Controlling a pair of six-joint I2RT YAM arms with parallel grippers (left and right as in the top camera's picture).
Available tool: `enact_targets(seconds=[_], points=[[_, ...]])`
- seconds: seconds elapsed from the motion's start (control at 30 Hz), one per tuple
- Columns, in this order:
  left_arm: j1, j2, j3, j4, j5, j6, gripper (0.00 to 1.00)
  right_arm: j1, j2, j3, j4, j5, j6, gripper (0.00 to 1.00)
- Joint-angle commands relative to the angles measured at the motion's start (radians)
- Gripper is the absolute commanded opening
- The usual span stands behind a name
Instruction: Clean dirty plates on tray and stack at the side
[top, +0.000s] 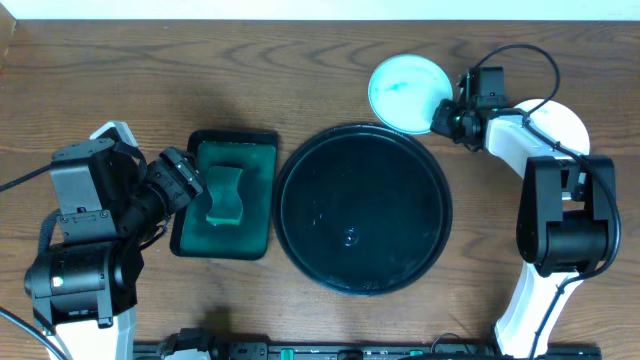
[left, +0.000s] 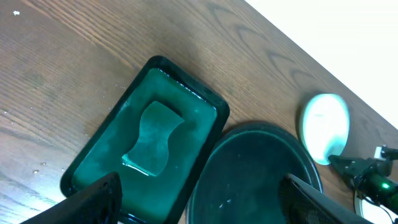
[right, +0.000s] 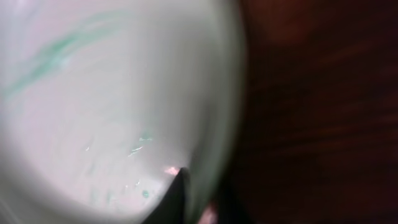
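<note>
My right end effector (top: 443, 117) is clenched on the right-hand rim of the plate (top: 405, 92). On its wrist camera I get one dark fingertip (right: 177, 193) lying over the rim. The other finger is under the plate and out of my sight. That view is so close and blurred that the plate fills most of it, cut off on three sides. I cannot tell whether the plate sits on the table (top: 300, 80) or is lifted off it.

The plate is round and pale, white going to light blue, with faint green streaks and specks on its face. From overhead it lies behind the black round tray (top: 362, 208), at the tray's far right rim, the two edges meeting in that view.

My left end effector (top: 192, 183) is released, its fingers (left: 99, 196) spread wide and cropped by the bottom of its wrist view. It hangs at the left edge of the green rectangular tub (top: 262, 150), which holds a waisted green sponge (top: 226, 195). The tub sits just beside the tray on its left.
</note>
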Motion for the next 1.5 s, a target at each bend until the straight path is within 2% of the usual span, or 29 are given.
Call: enact_targets(seconds=[0.0, 0.13, 0.23, 0.37, 0.5, 0.63, 0.67, 0.7, 0.83, 1.0, 1.3, 1.37, 1.4, 1.43, 1.47], points=[[0.005, 0.0, 0.012, -0.003, 0.009, 0.002, 0.8, -0.008, 0.01, -0.008, -0.023, 0.019, 0.001, 0.01], [0.005, 0.0, 0.012, -0.003, 0.009, 0.002, 0.81, -0.017, -0.061, -0.008, -0.022, 0.012, -0.014, 0.01], [0.005, 0.0, 0.012, -0.003, 0.009, 0.002, 0.81, -0.016, -0.148, -0.008, -0.03, 0.004, -0.077, 0.01], [0.005, 0.0, 0.012, -0.003, 0.009, 0.002, 0.81, 0.006, -0.279, -0.008, -0.099, -0.014, -0.168, 0.01], [0.005, 0.0, 0.012, -0.003, 0.009, 0.002, 0.81, 0.019, -0.333, -0.008, -0.186, -0.007, -0.244, 0.02], [0.005, 0.0, 0.012, -0.003, 0.009, 0.002, 0.8, -0.011, -0.319, -0.008, -0.206, 0.058, -0.305, 0.43], [0.005, 0.0, 0.012, -0.003, 0.009, 0.002, 0.8, -0.025, -0.309, -0.008, -0.204, 0.058, -0.315, 0.49], [0.005, 0.0, 0.012, -0.003, 0.009, 0.002, 0.81, -0.044, -0.293, -0.008, -0.206, 0.057, -0.315, 0.49], [0.005, 0.0, 0.012, -0.003, 0.009, 0.002, 0.81, -0.113, -0.24, -0.008, -0.306, -0.087, -0.293, 0.5], [0.005, 0.0, 0.012, -0.003, 0.009, 0.002, 0.81, -0.157, -0.224, -0.008, -0.436, -0.043, -0.233, 0.54], [0.005, 0.0, 0.012, -0.003, 0.009, 0.002, 0.81, -0.153, -0.135, -0.018, -0.429, -0.151, -0.227, 0.56], [0.005, 0.0, 0.012, -0.003, 0.009, 0.002, 0.81, -0.152, -0.098, -0.018, -0.422, -0.15, -0.205, 0.53], [0.005, 0.0, 0.012, -0.003, 0.009, 0.002, 0.81, -0.152, -0.071, -0.018, -0.41, -0.148, -0.184, 0.48], [0.005, 0.0, 0.012, -0.003, 0.009, 0.002, 0.81, -0.152, -0.059, -0.018, -0.403, -0.153, -0.177, 0.41], [0.005, 0.0, 0.012, -0.003, 0.009, 0.002, 0.81, -0.151, -0.055, -0.018, -0.395, -0.178, -0.175, 0.3]])
